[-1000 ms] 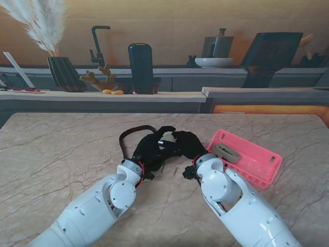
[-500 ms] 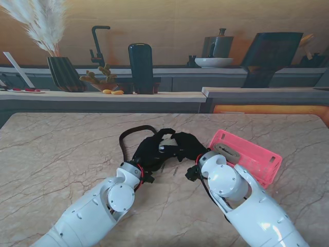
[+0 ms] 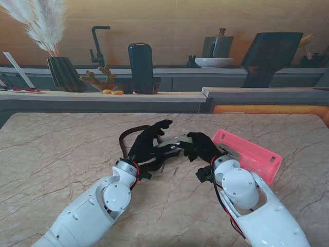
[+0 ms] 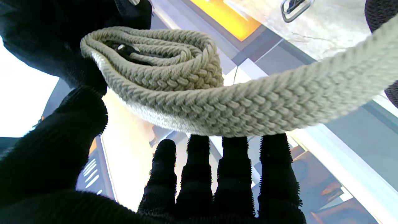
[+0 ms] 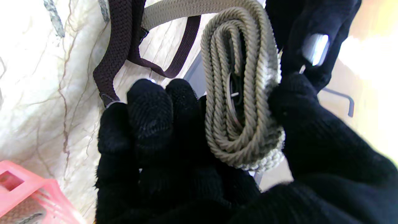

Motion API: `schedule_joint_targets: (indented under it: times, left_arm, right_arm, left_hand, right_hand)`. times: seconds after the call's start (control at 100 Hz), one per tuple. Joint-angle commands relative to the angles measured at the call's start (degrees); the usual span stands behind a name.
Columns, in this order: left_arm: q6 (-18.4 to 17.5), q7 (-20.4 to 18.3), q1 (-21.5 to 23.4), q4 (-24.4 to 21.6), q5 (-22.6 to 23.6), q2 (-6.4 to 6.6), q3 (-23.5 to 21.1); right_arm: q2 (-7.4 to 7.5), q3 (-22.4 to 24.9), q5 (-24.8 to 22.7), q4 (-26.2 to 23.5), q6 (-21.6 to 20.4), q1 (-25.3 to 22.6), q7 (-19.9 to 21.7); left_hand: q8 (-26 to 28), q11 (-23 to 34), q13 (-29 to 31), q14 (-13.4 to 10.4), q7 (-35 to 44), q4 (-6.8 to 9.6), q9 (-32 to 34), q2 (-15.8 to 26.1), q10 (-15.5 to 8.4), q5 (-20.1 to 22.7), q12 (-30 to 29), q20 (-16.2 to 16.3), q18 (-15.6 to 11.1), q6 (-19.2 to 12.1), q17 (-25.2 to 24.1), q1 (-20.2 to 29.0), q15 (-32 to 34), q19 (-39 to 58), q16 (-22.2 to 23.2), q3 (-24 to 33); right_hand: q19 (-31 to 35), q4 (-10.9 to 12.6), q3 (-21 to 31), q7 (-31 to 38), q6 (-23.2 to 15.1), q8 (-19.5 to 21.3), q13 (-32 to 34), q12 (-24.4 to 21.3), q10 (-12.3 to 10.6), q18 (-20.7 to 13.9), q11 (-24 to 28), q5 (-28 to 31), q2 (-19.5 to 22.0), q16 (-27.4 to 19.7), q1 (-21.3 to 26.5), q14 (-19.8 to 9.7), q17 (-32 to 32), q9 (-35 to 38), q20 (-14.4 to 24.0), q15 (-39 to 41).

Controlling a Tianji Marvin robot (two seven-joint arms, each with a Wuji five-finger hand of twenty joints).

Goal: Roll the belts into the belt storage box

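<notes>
Right robot hand (image 5: 199, 149) grips coiled beige belt (image 5: 242, 93); left robot hand (image 4: 217, 186) spread beside it

The beige marble bench (image 3: 61, 149) with thin brown veins carries a pink plastic lattice storage box (image 3: 257, 154) on its right side and a dark brown woven belt (image 3: 125, 138) near the middle.
</notes>
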Motion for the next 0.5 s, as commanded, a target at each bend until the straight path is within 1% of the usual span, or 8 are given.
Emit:
schedule_joint_targets:
  times: [0.0, 0.06, 0.18, 0.27, 0.32, 0.37, 0.4, 0.49]
  left_arm:
    - [-0.8, -0.2, 0.4, -0.6, -0.5, 0.05, -0.2]
    - [-1.3, -0.3, 0.4, -0.3, -0.5, 0.05, -0.1]
    - [-2.4, -0.2, 0.4, 0.3, -0.8, -0.05, -0.1]
    - [-3.5, -0.7, 0.8, 0.3, -1.7, -0.11, -0.3]
    - [-3.9, -0.6, 0.8, 0.4, -1.6, -0.11, -0.3]
    - [-4.2, -0.6, 0.9, 0.4, -1.5, -0.11, -0.2]
    - [-4.3, -0.5, 0.9, 0.4, -1.5, -0.13, -0.2]
    - [-4.3, 0.1, 0.9, 0.6, -1.6, -0.40, 0.1]
  right_arm:
    - [-0.42, 0.5, 0.4, -0.8, -0.9, -0.9, -0.6]
    - [-0.62, 1.2, 2.5, -1.2, -1.6, -1.5, -0.9]
    - [-1.06, 2.4, 7.3, -2.3, -2.1, -2.7, -1.3]
    - [-1.36, 3.2, 10.6, -2.7, -2.9, -3.3, -1.5]
    - [-1.53, 3.6, 12.9, -2.9, -3.2, -3.6, -1.5]
    - [-1.69, 4.0, 15.2, -3.1, -3.1, -3.8, -1.4]
    - [-1.75, 4.2, 16.6, -3.1, -3.2, -3.9, -1.1]
    - [-1.89, 4.8, 21.5, -3.0, -2.9, -4.1, 0.3]
  left_hand:
    - [0.3, -2.6, -3.8, -1.6, -2.9, -0.37, -3.5, 1.3, 0.1, -2.0, -1.7, 0.5, -1.1, -2.4, -1.8, -2.8, -3.3, -3.1, -2.4, 0.2]
    - [0.4, -4.1, -6.5, -3.0, -3.4, -0.79, -5.4, 1.1, 0.4, -2.5, -2.9, -0.1, -2.3, -2.9, -3.0, -4.1, -5.7, -6.1, -3.9, 0.1]
    - [0.5, -6.2, -9.2, -4.4, -4.3, -1.80, -7.6, 0.3, 0.7, -3.3, -5.1, -1.8, -4.1, -4.0, -4.3, -7.1, -9.2, -11.1, -6.6, 0.4]
    - [0.5, -7.2, -10.6, -4.9, -4.8, -2.70, -8.9, -1.1, 0.8, -4.1, -6.4, -3.0, -5.2, -5.0, -5.2, -9.5, -11.0, -14.2, -8.1, 2.2]
    - [0.4, -7.4, -10.7, -5.2, -5.0, -3.03, -9.1, -1.4, 0.7, -4.6, -6.7, -3.3, -5.4, -5.5, -5.2, -10.5, -11.4, -14.8, -8.4, 2.5]
    - [0.3, -7.5, -10.9, -5.4, -5.1, -3.14, -9.3, -1.7, 0.7, -5.0, -6.8, -3.4, -5.7, -5.8, -5.4, -10.9, -11.8, -15.2, -8.7, 2.9]
    - [0.3, -7.5, -10.8, -5.5, -5.1, -3.43, -9.4, -2.2, 0.7, -5.3, -7.1, -3.9, -5.8, -6.0, -5.1, -11.5, -12.4, -16.1, -9.4, 4.3]
    - [0.2, -7.4, -11.0, -5.6, -5.2, -3.61, -9.8, -2.3, 0.6, -6.2, -7.1, -4.0, -6.3, -6.2, -5.2, -11.8, -12.4, -16.4, -9.5, 4.6]
  right_hand:
    - [1.5, 2.3, 11.4, 10.4, -14.6, 2.2, 0.8, 1.2, 1.5, -3.7, 2.7, 4.5, 4.5, 0.8, 10.4, -1.6, -0.1, -0.3, 1.0, 2.7]
    - [1.5, 2.3, 11.2, 10.6, -14.9, 2.3, 0.6, 1.3, 1.3, -4.0, 2.8, 4.4, 4.8, 0.8, 10.4, -1.9, 0.0, -0.4, 1.1, 2.7]
    - [1.3, 2.3, 10.8, 10.9, -15.3, 2.6, 0.4, 1.6, 1.1, -4.1, 3.2, 3.9, 5.2, 1.2, 10.5, -2.3, -0.1, -0.8, 1.1, 3.2]
    - [1.0, 2.3, 10.3, 11.2, -15.9, 2.9, 0.4, 1.9, 0.7, -4.6, 3.5, 3.5, 5.5, 1.5, 10.5, -3.0, 0.1, -1.0, 1.1, 3.4]
    - [0.9, 2.3, 10.1, 11.3, -16.0, 3.0, 0.4, 2.0, 0.7, -4.8, 3.6, 3.4, 5.6, 1.6, 10.5, -3.1, 0.3, -1.0, 1.1, 3.5]
    - [0.8, 2.4, 9.9, 11.3, -16.1, 3.0, 0.5, 2.2, 0.7, -5.0, 3.7, 3.4, 5.7, 1.7, 10.5, -3.3, 0.4, -1.0, 1.1, 3.7]
    - [0.8, 2.4, 9.8, 11.4, -16.2, 3.0, 0.5, 2.2, 0.6, -5.1, 3.8, 3.3, 5.8, 1.9, 10.5, -3.4, 0.5, -1.0, 1.1, 3.8]
    - [0.8, 2.4, 9.5, 11.4, -16.5, 3.0, 0.6, 2.4, 0.4, -5.3, 3.9, 3.2, 6.0, 2.0, 10.4, -3.7, 0.7, -1.1, 1.1, 3.9]
